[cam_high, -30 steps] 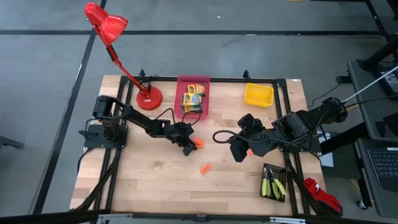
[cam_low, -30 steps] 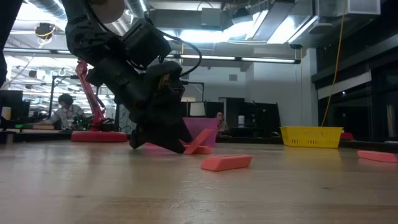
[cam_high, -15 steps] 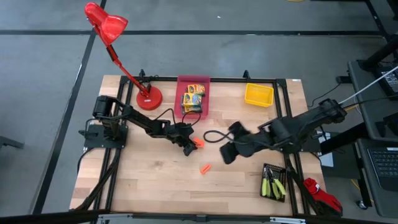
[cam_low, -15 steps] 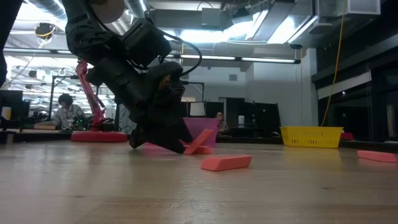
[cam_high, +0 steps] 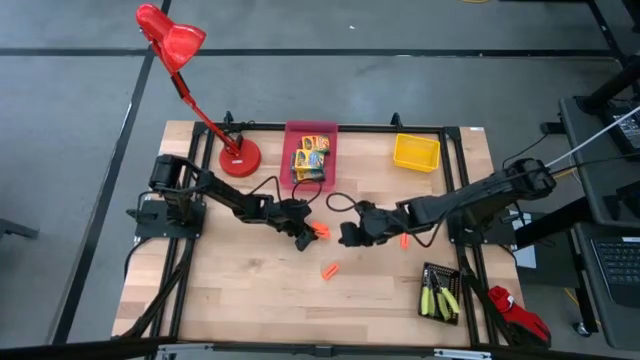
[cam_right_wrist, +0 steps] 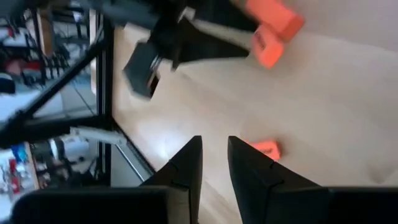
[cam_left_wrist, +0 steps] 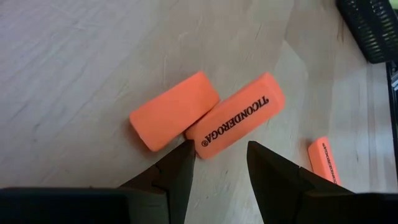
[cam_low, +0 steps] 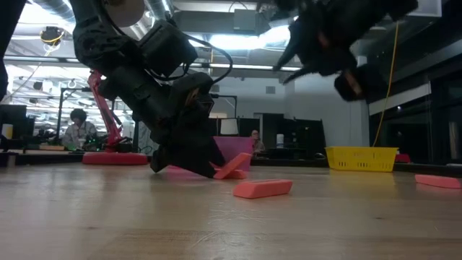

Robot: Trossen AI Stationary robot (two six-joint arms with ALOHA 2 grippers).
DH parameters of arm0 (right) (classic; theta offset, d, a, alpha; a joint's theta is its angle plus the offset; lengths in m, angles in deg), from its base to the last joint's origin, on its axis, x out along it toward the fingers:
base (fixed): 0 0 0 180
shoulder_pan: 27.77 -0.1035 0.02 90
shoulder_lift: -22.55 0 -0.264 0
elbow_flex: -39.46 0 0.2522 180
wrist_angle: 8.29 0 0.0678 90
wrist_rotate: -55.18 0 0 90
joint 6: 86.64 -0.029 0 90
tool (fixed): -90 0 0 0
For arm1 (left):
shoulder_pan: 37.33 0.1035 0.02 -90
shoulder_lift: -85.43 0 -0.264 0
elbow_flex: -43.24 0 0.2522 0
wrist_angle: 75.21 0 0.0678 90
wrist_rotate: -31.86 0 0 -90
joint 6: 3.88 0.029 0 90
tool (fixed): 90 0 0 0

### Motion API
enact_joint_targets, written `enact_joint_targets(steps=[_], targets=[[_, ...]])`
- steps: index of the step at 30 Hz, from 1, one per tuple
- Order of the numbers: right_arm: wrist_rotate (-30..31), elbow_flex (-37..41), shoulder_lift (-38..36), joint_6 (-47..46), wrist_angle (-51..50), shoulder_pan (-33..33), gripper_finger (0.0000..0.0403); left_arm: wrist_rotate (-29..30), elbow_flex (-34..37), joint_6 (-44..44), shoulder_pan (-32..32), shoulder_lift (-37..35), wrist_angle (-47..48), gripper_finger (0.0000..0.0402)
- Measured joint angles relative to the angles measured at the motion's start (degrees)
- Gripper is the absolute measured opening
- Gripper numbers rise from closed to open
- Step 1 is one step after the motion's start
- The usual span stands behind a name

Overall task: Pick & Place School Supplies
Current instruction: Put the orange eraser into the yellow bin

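The left hand (cam_left_wrist: 217,163) was lowered to the counter (cam_high: 250,290), its fingers narrowly parted around the end of an orange eraser (cam_left_wrist: 236,124) lying against a second eraser (cam_left_wrist: 174,119). The right hand (cam_high: 350,233) was held raised just beside them, fingers slightly apart and empty. A third eraser (cam_high: 329,270) lay nearby.
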Motion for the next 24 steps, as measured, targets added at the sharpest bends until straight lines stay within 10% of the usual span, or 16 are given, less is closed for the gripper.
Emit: enact_joint_targets(steps=[24], targets=[[-8.7,4.0,14.9,-1.7,17.4,7.1,0.0083,0.5,0.0,0.1,-0.7,0.0,-0.7,0.0148]])
